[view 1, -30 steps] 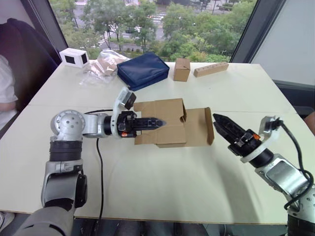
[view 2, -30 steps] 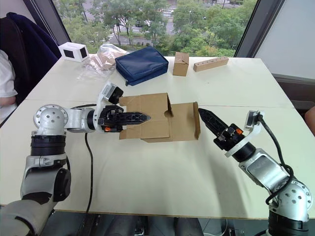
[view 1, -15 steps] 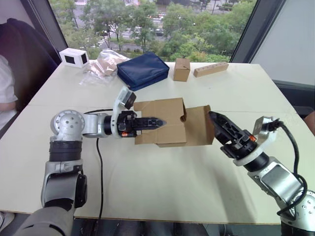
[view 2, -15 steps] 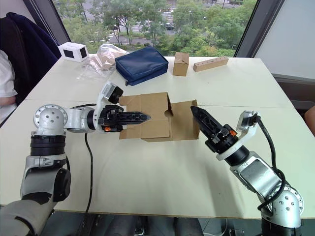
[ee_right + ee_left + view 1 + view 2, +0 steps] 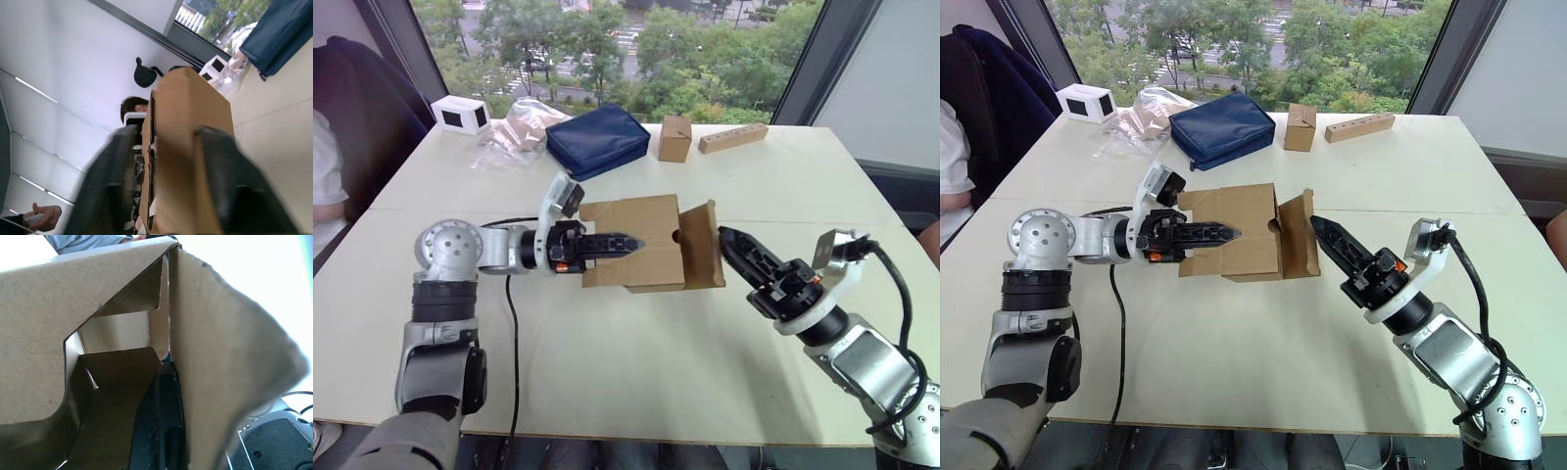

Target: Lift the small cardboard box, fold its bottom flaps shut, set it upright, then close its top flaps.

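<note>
The small cardboard box (image 5: 631, 230) is held on its side in the air above the white table (image 5: 636, 372). My left gripper (image 5: 625, 242) reaches in from its left end and is shut on the box's upper wall (image 5: 215, 357), one black finger (image 5: 159, 431) inside. At the right end, a flap (image 5: 702, 245) stands raised, almost upright. My right gripper (image 5: 732, 245) has its tips at this flap. In the right wrist view its two fingers (image 5: 115, 171) stand apart on either side of the flap (image 5: 190, 112). Other flaps (image 5: 117, 367) show inside the box.
Along the table's far side are a blue pouch (image 5: 597, 140), a small sealed brown box (image 5: 674, 138), a long wooden block (image 5: 732, 138), a white box (image 5: 461, 115) and a plastic bag (image 5: 519, 127). A person (image 5: 325, 176) sits at the left edge. A black cable (image 5: 512, 323) runs off the front.
My right gripper has moved left up to the box and its fingers have narrowed. The right-end flap has swung from leaning outward to nearly upright. The left gripper and box have stayed put.
</note>
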